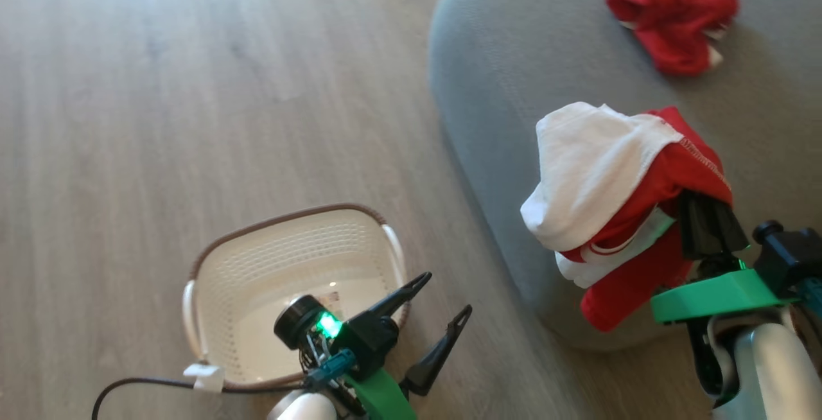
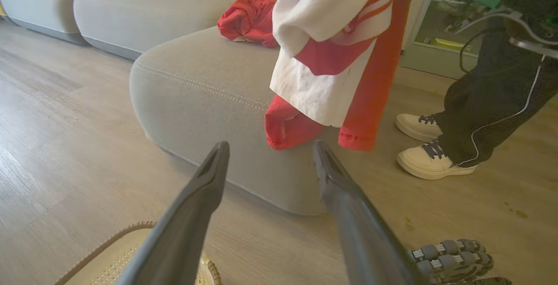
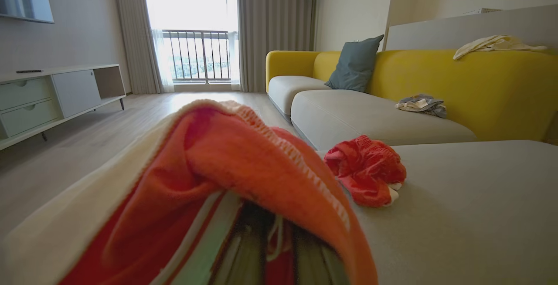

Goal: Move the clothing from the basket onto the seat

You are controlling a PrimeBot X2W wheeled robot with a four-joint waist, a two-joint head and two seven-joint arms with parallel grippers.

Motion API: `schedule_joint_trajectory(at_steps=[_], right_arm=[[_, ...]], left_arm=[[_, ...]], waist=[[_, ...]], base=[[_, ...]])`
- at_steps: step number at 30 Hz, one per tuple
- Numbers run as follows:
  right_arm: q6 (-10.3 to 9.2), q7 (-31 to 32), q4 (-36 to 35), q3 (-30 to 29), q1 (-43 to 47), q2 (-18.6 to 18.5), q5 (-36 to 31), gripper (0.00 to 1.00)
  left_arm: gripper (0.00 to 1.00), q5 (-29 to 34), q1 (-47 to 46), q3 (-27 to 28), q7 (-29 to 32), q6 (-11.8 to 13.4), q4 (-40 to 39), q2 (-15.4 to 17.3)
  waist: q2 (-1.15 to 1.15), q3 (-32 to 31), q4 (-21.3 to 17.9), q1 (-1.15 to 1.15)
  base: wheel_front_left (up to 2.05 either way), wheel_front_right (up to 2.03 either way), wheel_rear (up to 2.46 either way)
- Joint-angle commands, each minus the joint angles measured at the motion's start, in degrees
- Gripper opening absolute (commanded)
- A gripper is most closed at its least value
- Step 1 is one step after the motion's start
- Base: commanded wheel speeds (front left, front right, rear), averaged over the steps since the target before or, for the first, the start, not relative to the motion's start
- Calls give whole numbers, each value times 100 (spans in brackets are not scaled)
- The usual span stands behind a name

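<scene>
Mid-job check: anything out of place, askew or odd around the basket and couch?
Nothing spilled or damaged. The cream perforated plastic basket stands upright and empty. One oddity: a person's cream sneakers stand on the floor near the corner of the grey fabric seat cushion, close to the red-and-white garment hanging from the shut right end effector.

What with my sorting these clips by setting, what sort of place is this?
Likely a home living room: a yellow-backed sofa, a low media cabinet, and a curtained balcony door.

two red garments (image 1: 672,15) (image 1: 597,169), one basket (image 1: 270,266) — two shoes (image 2: 431,163) (image 2: 416,127)
</scene>
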Motion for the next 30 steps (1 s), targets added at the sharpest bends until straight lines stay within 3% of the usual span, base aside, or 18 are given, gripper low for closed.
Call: schedule_joint_trajectory(at_steps=[1, 13, 30], right_arm=[[-1, -37, -250, 64, -199, -55, -36, 0], [-1, -37, -306, -180, -77, 30, -96, 0], [-1, -37, -550, -615, 60, 155, -133, 0]], left_arm=[[100, 50, -258, 163, -29, -5, -219, -12], [100, 22, -298, -13, -29, -5, -330, 34], [100, -81, -450, -342, -29, -5, -313, 33]], waist=[[0, 121, -328, 0], [0, 203, -1150, 0], [0, 248, -1222, 0]], base=[[0, 0, 0], [0, 0, 0], [0, 0, 0]])
